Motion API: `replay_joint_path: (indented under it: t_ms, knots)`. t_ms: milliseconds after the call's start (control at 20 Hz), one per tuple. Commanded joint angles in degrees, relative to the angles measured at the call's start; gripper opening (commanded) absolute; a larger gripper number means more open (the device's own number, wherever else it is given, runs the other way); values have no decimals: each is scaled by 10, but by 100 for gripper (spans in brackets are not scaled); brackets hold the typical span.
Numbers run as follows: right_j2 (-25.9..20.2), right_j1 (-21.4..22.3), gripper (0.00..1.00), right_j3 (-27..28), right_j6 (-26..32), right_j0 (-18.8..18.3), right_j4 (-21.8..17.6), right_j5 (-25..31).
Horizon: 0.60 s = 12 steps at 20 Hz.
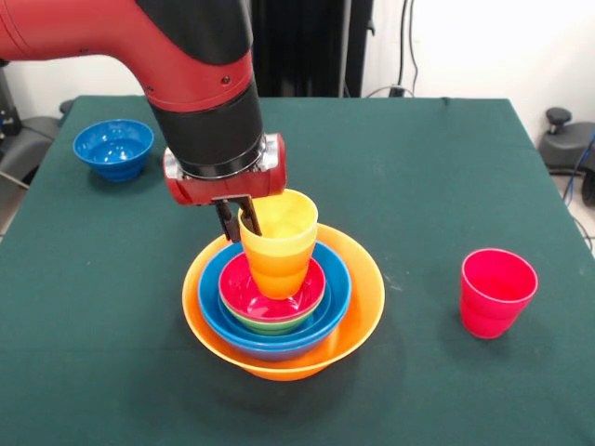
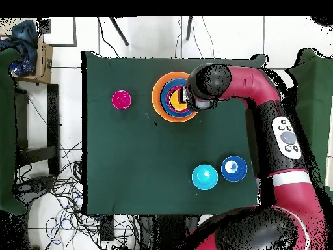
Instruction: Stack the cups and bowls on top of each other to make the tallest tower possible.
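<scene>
Mid-worktop, you've got the jaws pinching the rim of the glossy yellow plastic cup [image 1: 278, 226], nested in an orange cup inside the stacked-bowl tower [image 1: 284, 307].

One camera stands past the table's [image 1: 446, 177] near edge, looking across at the robot and filling its frame with cloth. The other hangs high above, looking straight down, showing every edge and corner plus floor. Both share most of the worktop.

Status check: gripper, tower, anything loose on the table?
Gripper shut on yellow cup rim atop tower. Pink cup, two blue bowls unstacked. Nothing obstructing.
</scene>
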<state>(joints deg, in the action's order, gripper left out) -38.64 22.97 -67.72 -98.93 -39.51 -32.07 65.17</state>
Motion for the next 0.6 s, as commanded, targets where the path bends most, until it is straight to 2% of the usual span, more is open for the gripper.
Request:
replay_joint_path:
  t_ms: [50,600]
  knots:
    - [31,-7,0,33,56,21,-40,-29]
    - [37,-16,0,45,50,27,-49,-33]
